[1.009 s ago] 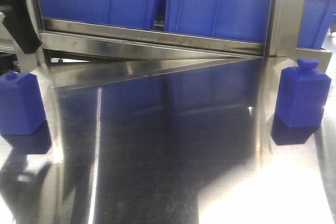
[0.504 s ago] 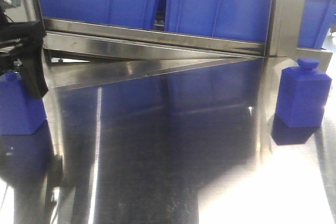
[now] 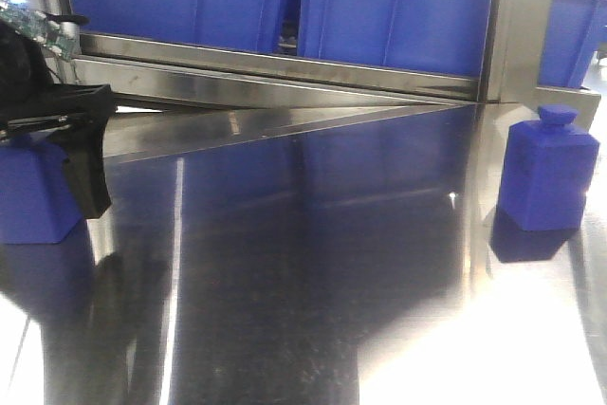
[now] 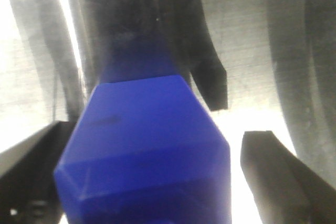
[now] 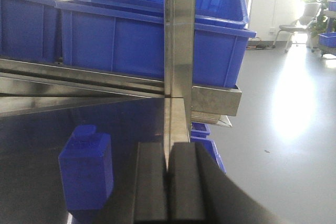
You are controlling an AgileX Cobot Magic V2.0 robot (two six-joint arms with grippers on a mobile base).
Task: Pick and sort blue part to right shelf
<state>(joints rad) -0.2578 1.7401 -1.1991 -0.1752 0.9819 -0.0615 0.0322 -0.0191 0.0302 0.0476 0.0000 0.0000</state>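
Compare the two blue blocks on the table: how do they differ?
The left block sits inside the open left gripper; the right block stands free, the shut right gripper not around it. In the front view the left block's top is hidden, the right block's cap shows. Both are blue and stand on the table.

Right part [image 3: 548,177] is solid deep blue, and left part [image 3: 33,192] matches it. Bins [image 3: 398,16] are blue too, over a silver-grey rail [image 3: 285,68]. Table [image 3: 313,263] is dark, mirror-glossy, streaked with white glare. Fingers [image 4: 278,177] are black, circuit board [image 3: 43,30] green.
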